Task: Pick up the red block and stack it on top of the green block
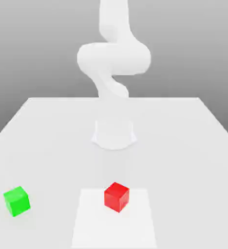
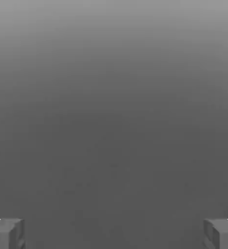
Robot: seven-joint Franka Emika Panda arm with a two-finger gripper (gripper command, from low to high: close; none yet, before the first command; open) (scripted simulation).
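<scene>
The red block (image 1: pixel 116 196), a small bright cube, rests on the white table (image 1: pixel 184 146) near its front edge, about the middle. The green block (image 1: pixel 16 201), a cube of the same size, sits apart from it toward the exterior view's left, at about the same depth. In the hand view my gripper (image 2: pixel 114 233) is open: its two grey fingertips (image 2: pixel 6 233) stand far apart with nothing between them, against a plain grey background. Neither block is touched.
The white arm (image 1: pixel 113 58) curls up above its round base (image 1: pixel 114 133) at the middle of the table. A slightly lighter square patch (image 1: pixel 113 228) lies under and in front of the red block.
</scene>
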